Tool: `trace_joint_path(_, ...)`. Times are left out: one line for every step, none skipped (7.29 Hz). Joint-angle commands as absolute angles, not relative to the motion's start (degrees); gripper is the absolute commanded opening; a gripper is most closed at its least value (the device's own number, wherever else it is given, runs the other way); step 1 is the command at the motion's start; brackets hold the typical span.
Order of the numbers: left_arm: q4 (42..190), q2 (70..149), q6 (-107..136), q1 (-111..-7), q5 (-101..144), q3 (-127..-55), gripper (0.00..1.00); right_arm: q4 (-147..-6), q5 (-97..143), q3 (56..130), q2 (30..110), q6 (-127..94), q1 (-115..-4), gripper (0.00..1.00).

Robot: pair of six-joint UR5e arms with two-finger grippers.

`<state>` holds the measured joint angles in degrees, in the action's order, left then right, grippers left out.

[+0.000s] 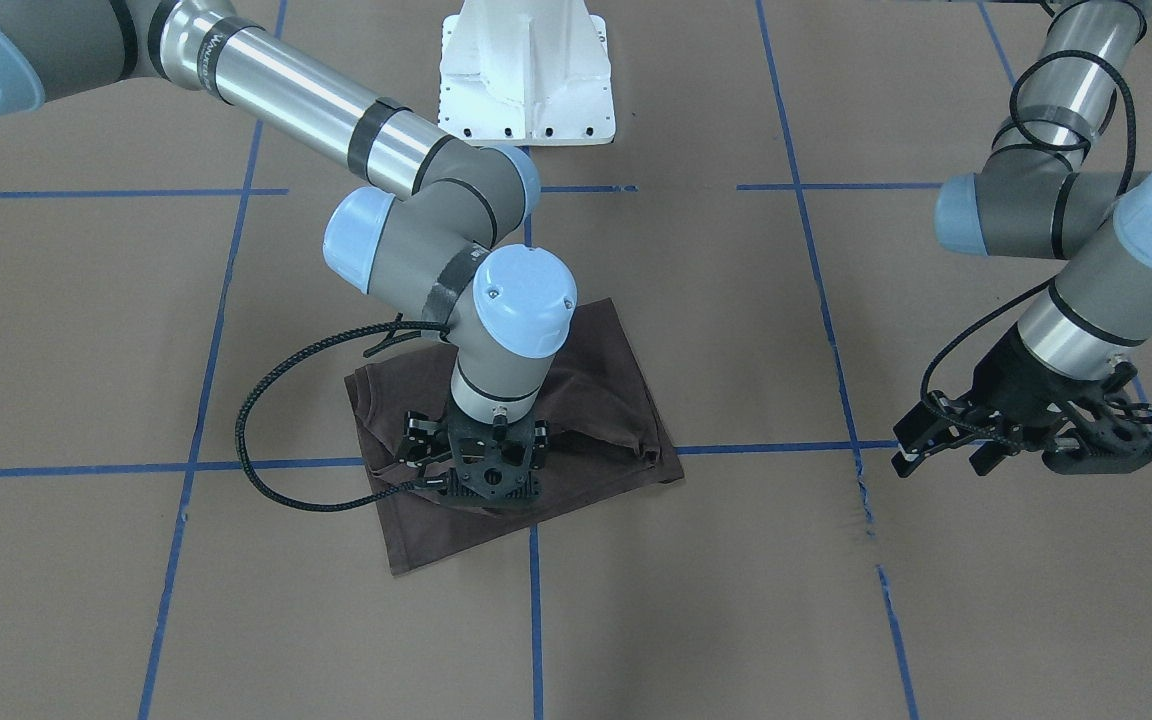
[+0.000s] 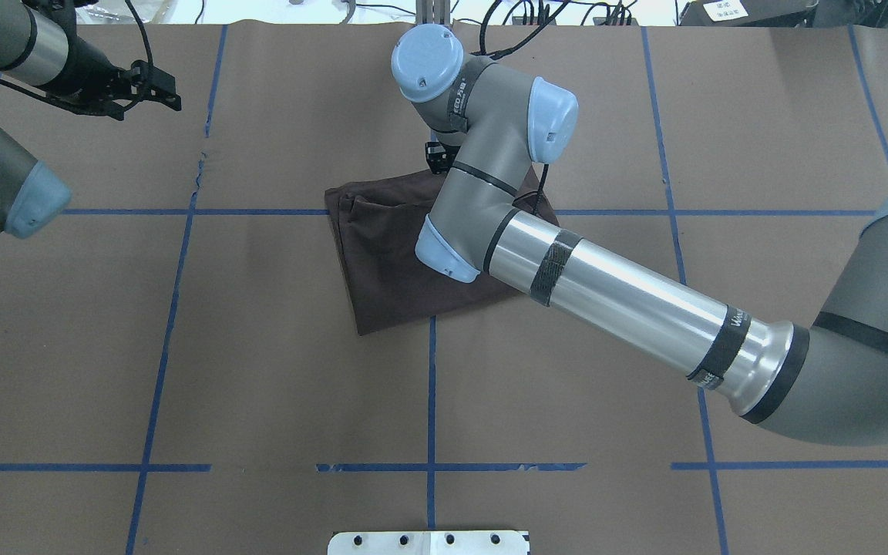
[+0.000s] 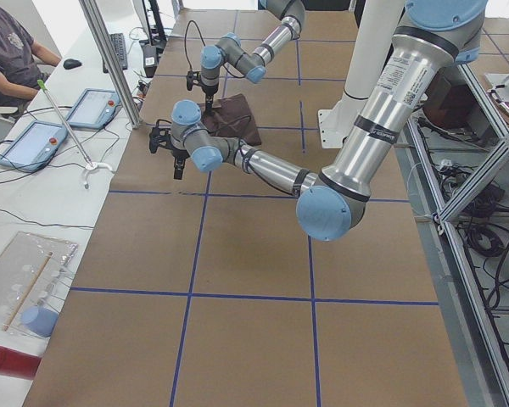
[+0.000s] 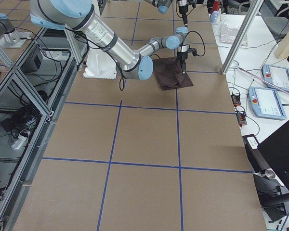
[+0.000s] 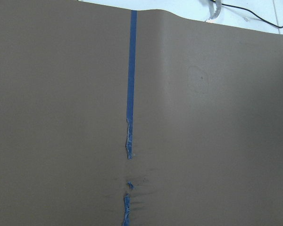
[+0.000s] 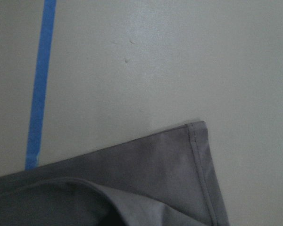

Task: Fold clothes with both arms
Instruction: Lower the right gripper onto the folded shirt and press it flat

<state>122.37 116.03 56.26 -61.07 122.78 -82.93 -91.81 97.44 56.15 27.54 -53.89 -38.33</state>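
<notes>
The dark brown T-shirt (image 1: 616, 380) lies folded into a rough rectangle on the brown table cover, near the middle (image 2: 382, 262). My right gripper (image 1: 491, 485) points straight down over the shirt's edge on the operators' side. Its finger parts stand spread apart and nothing hangs from it. The right wrist view shows a hemmed corner of the shirt (image 6: 155, 169) flat on the cover, with a folded layer below it. My left gripper (image 1: 946, 445) hovers open and empty well off to the side of the shirt, also seen in the overhead view (image 2: 157, 83).
Blue tape lines (image 1: 536, 600) grid the cover. The white base pedestal (image 1: 526, 75) stands at the robot's side. A torn stretch of tape (image 5: 128, 155) lies under the left gripper. Tablets and an operator (image 3: 13, 51) are beyond the table's far edge.
</notes>
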Motion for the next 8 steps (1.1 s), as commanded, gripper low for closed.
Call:
trace_joint_path(122.4,115.9,56.2,-61.1,124.0,-83.0,1.0,-91.9,96.4,55.3,28.1,-52.5,-37.8,1.0)
trace_joint_path(122.4,116.0,56.2,-61.1,124.1,-83.1,1.0,-91.9,96.3,55.3,28.5,-52.3,-37.8,1.0)
trace_joint_path(122.4,116.0,56.2,-61.1,124.1,-83.1,1.0,-91.8,95.4,55.2,29.1,-50.1,-38.4,1.0)
trace_joint_path(122.3,116.0,56.2,-61.1,124.1,-83.6,1.0,-91.5,94.7,55.2,30.0,-47.1,-40.1,1.0)
trace_joint_path(122.3,115.9,56.2,-61.1,124.1,-83.8,1.0,-90.7,94.7,55.1,31.4,-43.5,-43.4,1.0)
trace_joint_path(122.3,115.9,56.2,-61.2,124.1,-83.8,1.0,-87.0,95.0,55.1,33.6,-40.5,-46.5,1.0)
trace_joint_path(122.3,115.9,56.2,-61.2,124.2,-83.9,1.0,-86.0,95.9,55.2,34.1,-37.9,-49.1,1.0)
trace_joint_path(122.8,115.8,56.2,-61.3,124.1,-84.0,1.0,-85.7,101.0,55.9,34.8,-35.8,-53.0,1.0)
